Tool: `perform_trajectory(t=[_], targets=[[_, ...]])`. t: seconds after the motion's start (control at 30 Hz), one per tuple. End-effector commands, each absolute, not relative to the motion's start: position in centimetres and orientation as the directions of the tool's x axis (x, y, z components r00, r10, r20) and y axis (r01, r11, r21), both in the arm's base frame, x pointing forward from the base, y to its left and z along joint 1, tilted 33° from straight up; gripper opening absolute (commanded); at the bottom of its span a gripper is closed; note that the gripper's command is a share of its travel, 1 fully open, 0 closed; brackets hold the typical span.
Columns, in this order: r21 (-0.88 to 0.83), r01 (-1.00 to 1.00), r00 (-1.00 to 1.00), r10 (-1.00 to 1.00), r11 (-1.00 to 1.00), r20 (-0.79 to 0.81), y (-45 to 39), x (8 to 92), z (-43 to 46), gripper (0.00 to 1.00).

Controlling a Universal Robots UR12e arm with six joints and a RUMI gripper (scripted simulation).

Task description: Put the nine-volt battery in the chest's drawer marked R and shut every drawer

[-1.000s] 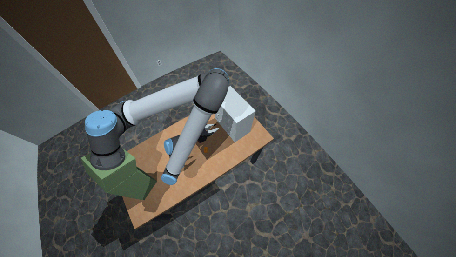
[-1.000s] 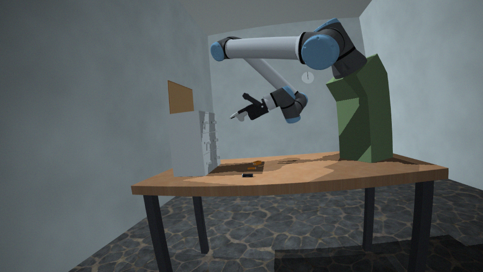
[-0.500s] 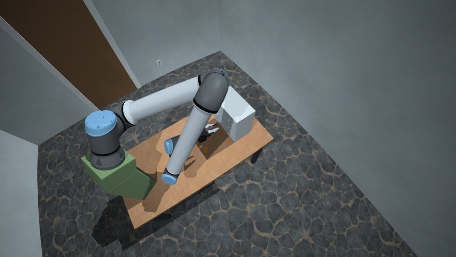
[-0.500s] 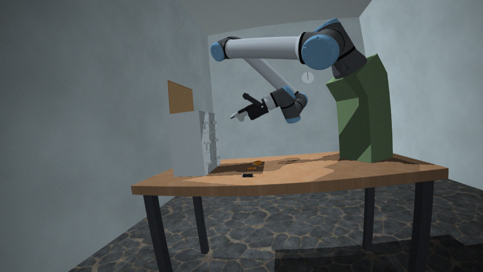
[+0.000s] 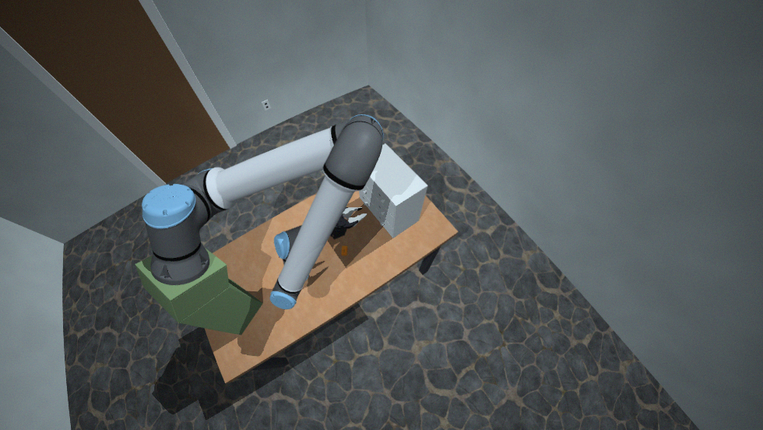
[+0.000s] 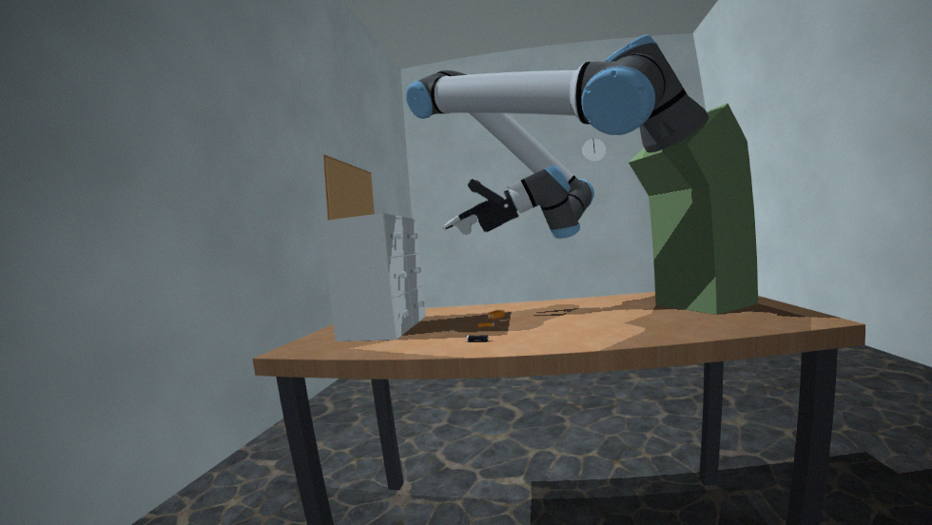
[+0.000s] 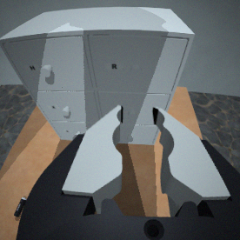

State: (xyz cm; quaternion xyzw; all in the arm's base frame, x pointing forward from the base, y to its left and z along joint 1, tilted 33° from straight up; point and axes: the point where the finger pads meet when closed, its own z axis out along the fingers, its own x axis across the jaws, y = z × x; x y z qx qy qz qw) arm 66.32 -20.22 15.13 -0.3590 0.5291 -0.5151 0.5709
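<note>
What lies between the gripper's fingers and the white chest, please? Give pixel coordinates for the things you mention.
Only air: the exterior view shows a bare gap between the fingers (image 5: 356, 218) (image 6: 464, 225) and the chest (image 5: 409, 213) (image 6: 361, 280) (image 7: 109, 21).

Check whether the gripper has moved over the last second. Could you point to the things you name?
No: in the exterior view the gripper (image 5: 360, 213) (image 6: 458, 203) (image 7: 137, 108) hangs at the same spot relative to the white chest (image 5: 409, 213) (image 6: 359, 280) (image 7: 126, 22).
</note>
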Motion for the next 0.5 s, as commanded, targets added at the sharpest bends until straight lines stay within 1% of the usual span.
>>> perform_trajectory(t=[0.0,0.47], targets=[[-0.955,0.209,-0.091,-0.968,0.211,-0.234,-20.23,66.36,15.18,0.2],[-0.955,0.209,-0.091,-0.968,0.211,-0.234,-20.37,67.3,15.41,0.2]])
